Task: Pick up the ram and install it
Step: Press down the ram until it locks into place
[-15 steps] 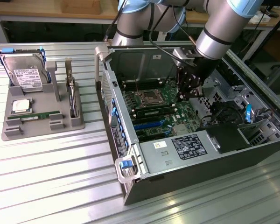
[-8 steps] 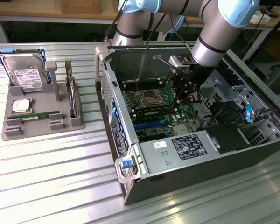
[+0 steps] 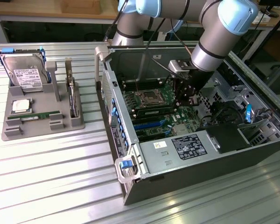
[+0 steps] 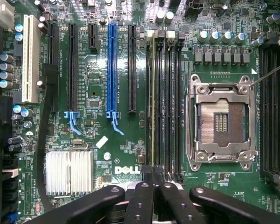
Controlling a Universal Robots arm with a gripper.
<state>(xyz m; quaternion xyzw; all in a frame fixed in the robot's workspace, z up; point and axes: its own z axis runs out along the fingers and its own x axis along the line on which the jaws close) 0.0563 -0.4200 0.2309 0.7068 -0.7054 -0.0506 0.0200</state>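
End effector (image 4: 153,186) is hovering clenched over the DIMM slots (image 4: 164,102) where the ram (image 4: 152,100) is seated; any sideways drag risks unseating it or bending slot latches.

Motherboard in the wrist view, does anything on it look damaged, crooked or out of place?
Nothing stands out. The motherboard looks intact, its memory slots run straight and parallel, and the CPU socket is empty but sits square.
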